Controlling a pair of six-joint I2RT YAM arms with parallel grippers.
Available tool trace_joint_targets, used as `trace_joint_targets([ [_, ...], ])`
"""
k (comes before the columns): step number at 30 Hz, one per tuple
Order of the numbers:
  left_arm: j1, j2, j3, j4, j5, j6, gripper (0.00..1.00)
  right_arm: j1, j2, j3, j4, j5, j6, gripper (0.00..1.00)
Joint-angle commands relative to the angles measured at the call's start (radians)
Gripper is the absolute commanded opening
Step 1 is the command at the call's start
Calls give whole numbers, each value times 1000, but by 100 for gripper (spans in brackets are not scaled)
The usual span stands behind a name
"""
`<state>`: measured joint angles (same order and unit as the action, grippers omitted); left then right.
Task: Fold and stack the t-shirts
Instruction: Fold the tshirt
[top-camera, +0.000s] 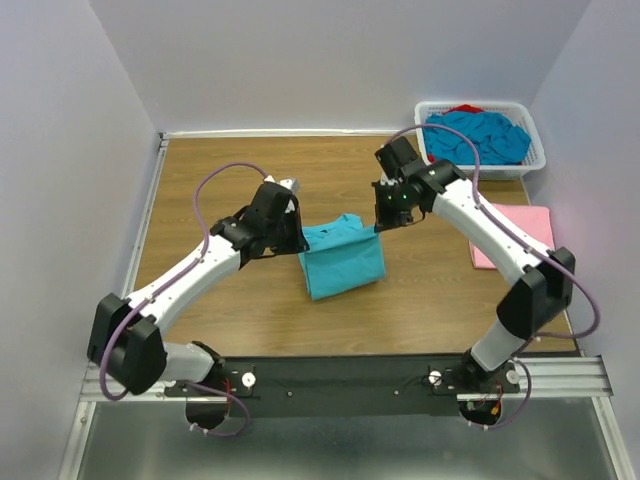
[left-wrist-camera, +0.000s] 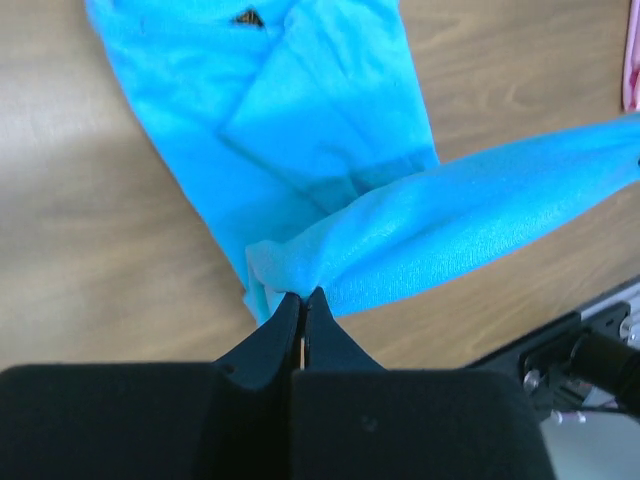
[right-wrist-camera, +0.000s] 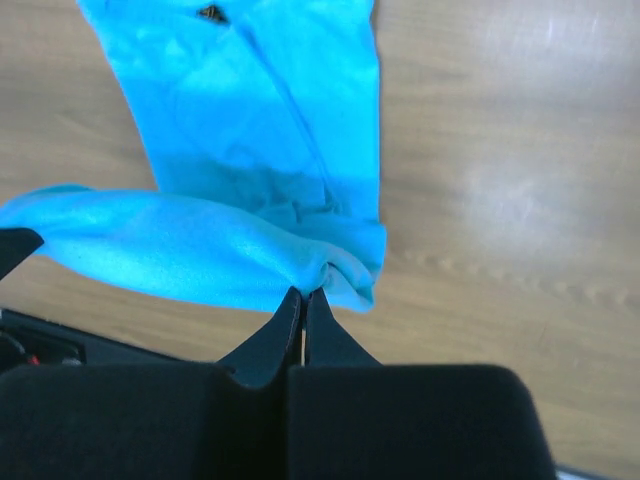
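Turquoise t-shirt (top-camera: 342, 262): mid-table, partly folded, its near edge lifted and strung between both arms.
Left gripper (left-wrist-camera: 303, 303): pinched tight on one corner of that edge.
Right gripper (right-wrist-camera: 303, 300): clamped on the other corner.
Risk: uneven travel could skew the fold, or tug cloth out of such a thin pinch.
Room: bare table (top-camera: 220, 180) to the left; pink t-shirt (top-camera: 520, 232) and basket (top-camera: 537, 150) lie well right.
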<state>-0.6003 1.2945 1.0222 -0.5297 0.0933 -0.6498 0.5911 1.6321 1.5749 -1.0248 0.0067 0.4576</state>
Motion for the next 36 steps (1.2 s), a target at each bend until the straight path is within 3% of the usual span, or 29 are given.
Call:
trace_joint_targets([
  [1, 74, 115, 33, 97, 109, 111, 0, -54, 135, 123, 2, -82, -134, 1],
  [11, 188, 310, 52, 195, 91, 142, 0, -89, 412, 287, 104, -111, -184, 1],
  [21, 224, 402, 35, 344, 34, 116, 0, -119, 488, 246, 273, -103, -189, 1],
  [30, 235, 379, -5, 407, -18, 98, 0, -129, 477, 139, 410, -88, -171, 5],
  [33, 235, 355, -27, 445, -43, 95, 0, -129, 472, 114, 443, -86, -162, 17],
  [36, 235, 358, -54, 487, -63, 79, 2, -129, 477, 91, 463, -79, -149, 21],
])
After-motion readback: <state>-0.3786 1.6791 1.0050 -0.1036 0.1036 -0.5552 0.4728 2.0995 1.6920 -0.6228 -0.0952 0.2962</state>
